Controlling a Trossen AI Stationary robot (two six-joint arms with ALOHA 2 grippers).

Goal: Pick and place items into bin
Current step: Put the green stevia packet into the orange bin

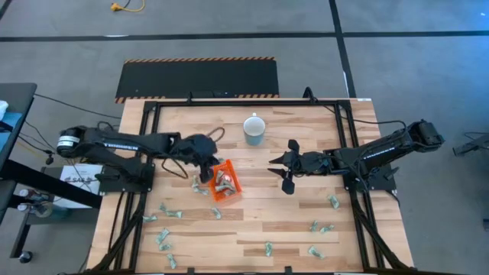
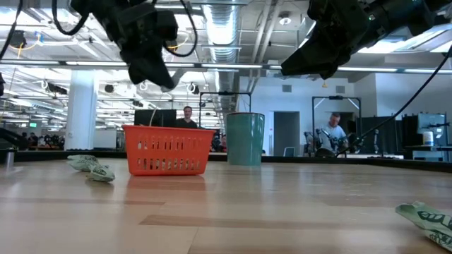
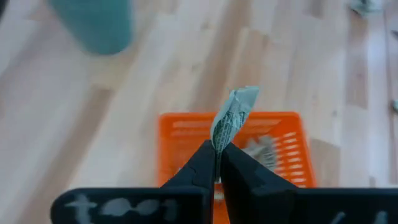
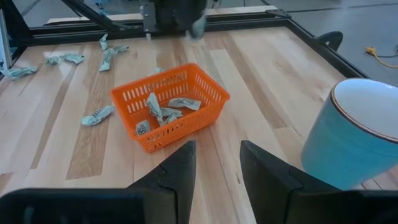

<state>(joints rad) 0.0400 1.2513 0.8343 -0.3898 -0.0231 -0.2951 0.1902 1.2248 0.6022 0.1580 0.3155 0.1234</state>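
Table (image 1: 252, 233): pale wood planks inside a dark frame. A blue-green mug (image 1: 254, 130) stands upright toward the far edge, between the two arms and clear of both. Beyond the table edge, a black mat with striped border (image 1: 197, 79). In the low view two people (image 2: 188, 117) show far back in the room.

Bin (image 1: 225, 182): orange, slatted, left of centre, its long axis running mostly across the planks. Several crinkled pieces (image 4: 163, 111) already lie inside — plain in the right wrist view, hidden behind the bin wall in the low view.

Loose items (image 1: 165, 212): scattered flat on the wood along the near side, some left of the bin, others toward the right near corner (image 1: 321, 227); none touches the bin except possibly those just beside its left wall.

Left gripper (image 3: 219, 149): above the bin, fingers pressed together on one wrapped item (image 3: 231, 118), which sticks out past the tips in line with the fingers. Only the left wrist view shows this pinch; from above the gripper hides it.

Right gripper (image 1: 281, 168): well right of the bin, near the mug, fingers spread apart — nothing between them.
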